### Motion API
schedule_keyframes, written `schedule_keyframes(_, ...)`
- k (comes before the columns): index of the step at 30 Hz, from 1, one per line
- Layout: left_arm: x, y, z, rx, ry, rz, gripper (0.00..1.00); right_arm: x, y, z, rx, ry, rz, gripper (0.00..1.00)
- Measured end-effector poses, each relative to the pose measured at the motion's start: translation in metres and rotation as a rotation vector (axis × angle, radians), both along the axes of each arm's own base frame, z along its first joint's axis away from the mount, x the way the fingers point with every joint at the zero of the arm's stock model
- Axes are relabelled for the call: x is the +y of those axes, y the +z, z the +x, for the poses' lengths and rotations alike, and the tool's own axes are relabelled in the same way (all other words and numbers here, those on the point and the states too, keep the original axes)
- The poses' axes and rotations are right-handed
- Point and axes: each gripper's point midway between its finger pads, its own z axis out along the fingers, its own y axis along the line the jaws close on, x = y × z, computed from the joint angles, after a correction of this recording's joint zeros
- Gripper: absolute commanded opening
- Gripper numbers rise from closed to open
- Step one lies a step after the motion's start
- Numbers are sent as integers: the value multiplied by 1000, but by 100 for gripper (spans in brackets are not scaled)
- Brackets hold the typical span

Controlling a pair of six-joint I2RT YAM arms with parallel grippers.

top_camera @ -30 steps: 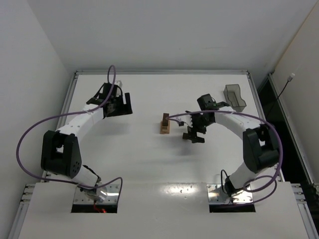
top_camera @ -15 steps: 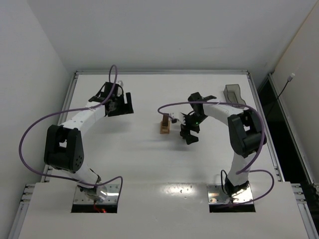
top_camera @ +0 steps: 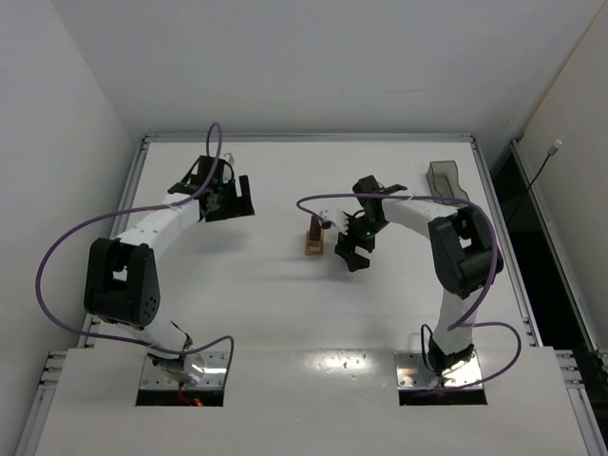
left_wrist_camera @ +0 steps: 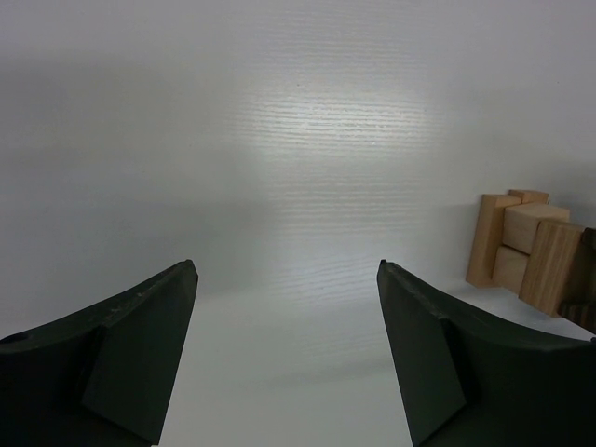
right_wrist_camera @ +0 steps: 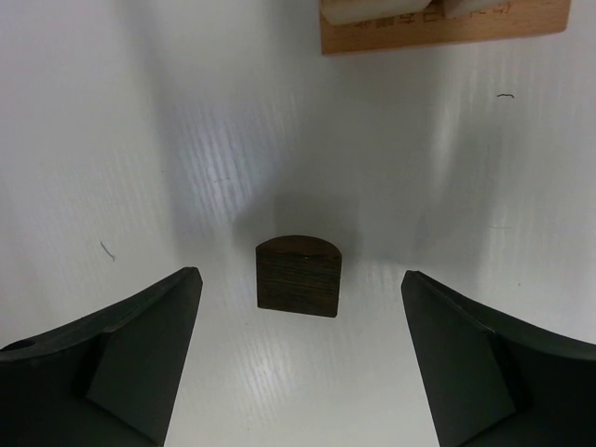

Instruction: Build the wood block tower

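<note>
On the white tabletop (top_camera: pixel 275 313), the two black-and-white robot arms curve inward from their bases at the near edge, the left arm (top_camera: pixel 152 228) reaching toward the far left and the right arm (top_camera: pixel 454 249) bending over toward the middle. A translucent grey plastic bin (top_camera: pixel 448 185) sits near the far right corner, well apart from everything else. The tower (top_camera: pixel 314 237), a narrow stack of wooden blocks with a tan base and dark brown wood on top, stands around the middle of the table, just to the left of the right gripper (top_camera: pixel 348 255). From the left wrist it shows at the right edge, with one tan slab lying along the table, its long axis level, and squarer blocks packed against it. The left gripper (top_camera: pixel 231 201) hangs over bare table well to the left of the tower, its fingers (left_wrist_camera: pixel 140 354) spread apart with nothing between them. The right gripper points down, its fingers (right_wrist_camera: pixel 140 345) also wide apart and gripping nothing. Below them on the table lies a small dark brown wooden block (right_wrist_camera: pixel 298 277), its rounded edge facing the tower's tan base and its flat edge facing the wrist, apart from both fingers and near the tower without touching it.
</note>
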Motion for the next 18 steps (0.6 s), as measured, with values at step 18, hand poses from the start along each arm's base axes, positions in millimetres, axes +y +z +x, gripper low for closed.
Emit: schedule_keyframes(18, 1, 1, 2, -3, 9, -9, 76, 3, -15, 3, -33, -13, -88, 54)
